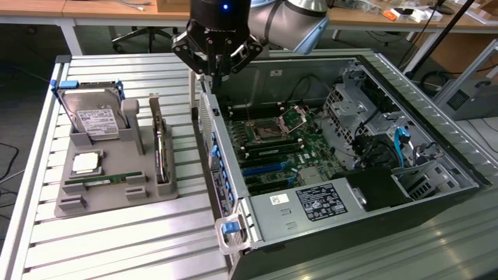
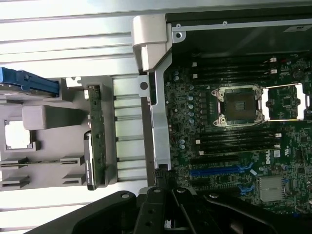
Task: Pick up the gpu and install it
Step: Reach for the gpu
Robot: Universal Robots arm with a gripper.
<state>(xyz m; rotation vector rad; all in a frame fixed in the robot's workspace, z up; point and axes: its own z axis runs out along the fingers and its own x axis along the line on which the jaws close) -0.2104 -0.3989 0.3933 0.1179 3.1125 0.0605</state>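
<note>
The gpu [image 1: 160, 147], a thin dark card with a silver bracket end, stands on edge in a slot of the grey holder [image 1: 116, 198] on the exterior view's left. In the wrist view the gpu [image 2: 95, 141] lies beside the open computer case. My gripper [image 1: 213, 77] hangs over the far end of the case's left wall, above and to the right of the gpu, its black fingers shut together with nothing between them. The wrist view has the gripper [image 2: 165, 184] just over the case wall's edge [image 2: 161, 141], apart from the card.
The open case [image 1: 233, 175] holds the motherboard [image 1: 272, 140] with a blue slot [image 2: 219, 171] and an empty CPU socket [image 2: 239, 105]. The holder also carries a hard drive [image 1: 95, 116], a CPU chip [image 1: 86, 163] and a green RAM stick [image 1: 105, 179]. The slatted table [image 1: 116, 251] surrounds them.
</note>
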